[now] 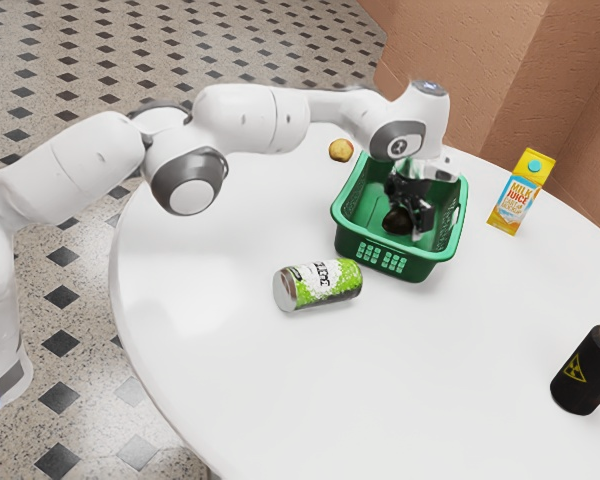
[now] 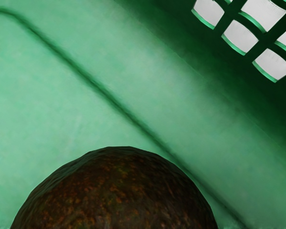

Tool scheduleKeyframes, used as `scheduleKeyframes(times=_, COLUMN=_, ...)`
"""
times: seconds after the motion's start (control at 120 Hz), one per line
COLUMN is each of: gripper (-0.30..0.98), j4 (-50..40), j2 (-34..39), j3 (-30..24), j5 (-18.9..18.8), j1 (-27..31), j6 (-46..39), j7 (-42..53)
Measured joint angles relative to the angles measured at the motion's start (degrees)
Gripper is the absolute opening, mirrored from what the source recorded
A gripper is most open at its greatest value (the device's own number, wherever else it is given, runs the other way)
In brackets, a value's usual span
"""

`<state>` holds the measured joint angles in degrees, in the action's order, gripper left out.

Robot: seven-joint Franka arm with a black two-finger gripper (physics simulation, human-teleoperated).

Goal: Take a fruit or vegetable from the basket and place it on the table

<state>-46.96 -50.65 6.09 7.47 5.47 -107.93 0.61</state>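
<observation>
Reaching down into the green basket (image 1: 355, 236) with the fingers (image 1: 421, 216), at the dark, rough-skinned avocado (image 2: 117, 191). Cannot tell whether open or closed on the avocado. To locate the avocado, see inside the basket, above its floor; cannot confirm contact with that floor. Note on the white surface (image 1: 220, 310): yellow-red fruit (image 1: 341, 150) near the basket; green-and-white can (image 1: 322, 284) lying on its side, also near; yellow carton (image 1: 520, 196), upright; black canister (image 1: 584, 372), well apart from the basket.
</observation>
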Motion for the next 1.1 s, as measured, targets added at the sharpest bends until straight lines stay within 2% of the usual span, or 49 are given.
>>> scheduleKeyframes(times=0.117, gripper=0.68, j4=0.0, j2=-0.1, j3=0.0, j5=0.0, j1=0.0, j6=0.2, j7=-0.1)
scheduleKeyframes(times=0.242, gripper=0.43, j4=0.0, j2=-0.1, j3=0.5, j5=-0.3, j1=0.0, j6=-0.2, j7=-0.1)
scheduleKeyframes(times=0.333, gripper=0.37, j4=0.0, j2=-0.1, j3=0.6, j5=-0.6, j1=0.0, j6=-0.6, j7=-0.1)
scheduleKeyframes(times=0.533, gripper=0.33, j4=0.0, j2=1.6, j3=0.5, j5=-0.6, j1=0.0, j6=-0.4, j7=-0.2)
scheduleKeyframes(times=0.85, gripper=0.29, j4=-0.8, j2=12.7, j3=0.4, j5=-0.5, j1=-0.4, j6=5.6, j7=-1.1)
scheduleKeyframes(times=1.1, gripper=0.34, j4=-0.2, j2=11.9, j3=-0.1, j5=-0.6, j1=-10.6, j6=6.8, j7=-2.2)
